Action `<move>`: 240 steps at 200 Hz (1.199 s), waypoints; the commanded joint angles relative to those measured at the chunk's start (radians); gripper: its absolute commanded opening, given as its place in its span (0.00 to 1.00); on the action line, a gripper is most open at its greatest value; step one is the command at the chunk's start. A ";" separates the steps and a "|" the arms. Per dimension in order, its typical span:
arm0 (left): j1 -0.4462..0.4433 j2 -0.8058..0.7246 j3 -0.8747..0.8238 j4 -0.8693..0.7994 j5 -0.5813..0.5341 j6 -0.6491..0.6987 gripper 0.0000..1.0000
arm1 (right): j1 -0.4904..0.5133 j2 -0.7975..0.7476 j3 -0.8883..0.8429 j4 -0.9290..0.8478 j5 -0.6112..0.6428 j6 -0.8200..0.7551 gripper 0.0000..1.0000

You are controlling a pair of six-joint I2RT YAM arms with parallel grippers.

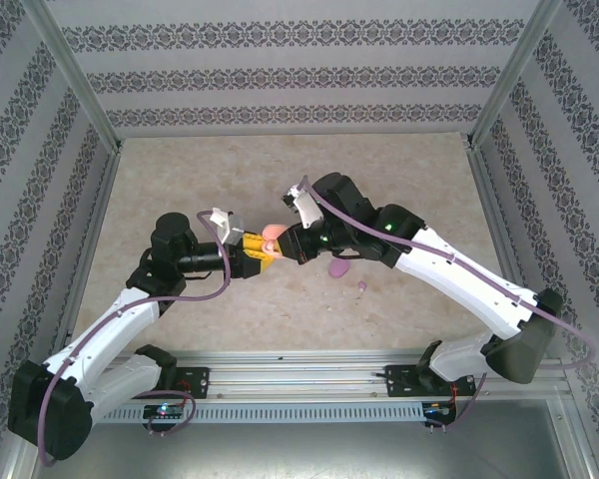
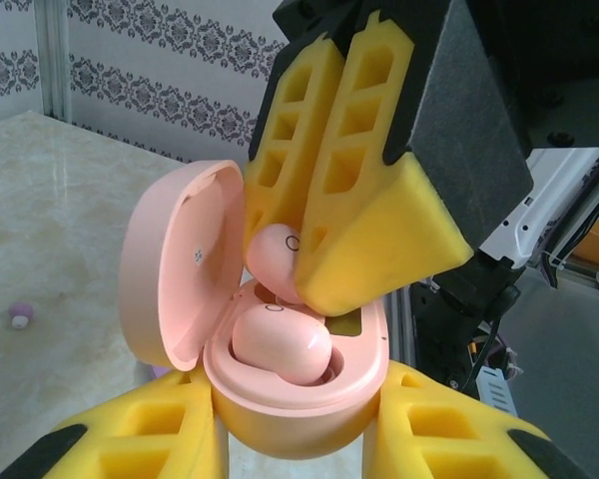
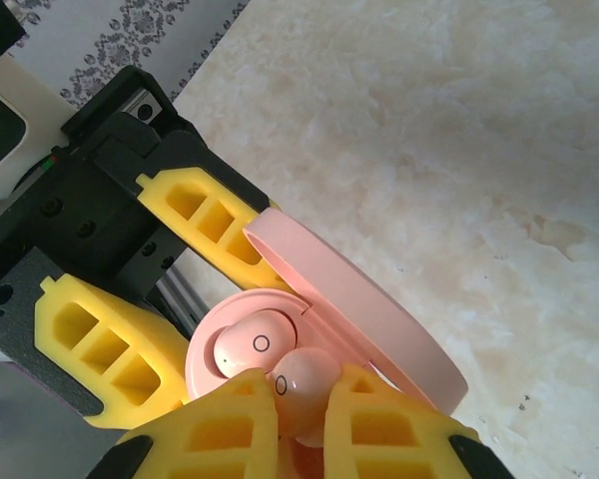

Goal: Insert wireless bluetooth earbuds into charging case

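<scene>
The two arms meet above the middle of the table [image 1: 180, 170], and I think this is done on purpose: the left gripper [image 2: 298, 439] lifts the pink charging case [image 2: 290, 414] off the surface and turns its open side toward the other arm, so the small part can come in from above. The lid [image 2: 160, 269] stands open to the side, out of the way. The yellow fingers [image 2: 140, 439] of the left gripper are closed against both sides of the case body, only as wide as the case itself. One pink earbud [image 2: 280, 344] is lying in its socket already. The right gripper [image 3: 299, 397] is nearly shut, and its fingers [image 2: 379, 230] pinch the second pink earbud [image 2: 273, 261] just over the free socket beside the first one; it seems to touch the rim, but whether it is seated I cannot tell. On the table near the right arm lie a purple case [image 1: 337, 267] and one purple earbud [image 1: 361, 287], apart from each other, so that pair is not yet done.
</scene>
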 commanded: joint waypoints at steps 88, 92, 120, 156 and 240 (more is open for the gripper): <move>-0.011 -0.074 -0.040 0.173 -0.061 -0.014 0.32 | 0.010 0.091 0.163 -0.196 -0.024 -0.026 0.10; -0.011 -0.077 -0.051 0.195 -0.064 -0.027 0.31 | 0.009 0.089 0.161 -0.196 -0.022 -0.025 0.11; -0.011 -0.102 -0.069 0.189 -0.068 -0.036 0.32 | 0.010 0.099 0.183 -0.222 -0.015 -0.039 0.16; -0.011 -0.128 -0.074 0.150 -0.064 -0.017 0.32 | 0.010 0.114 0.215 -0.234 -0.022 -0.037 0.24; -0.011 -0.117 -0.086 0.173 -0.049 -0.034 0.32 | 0.011 0.089 0.189 -0.210 -0.037 -0.010 0.34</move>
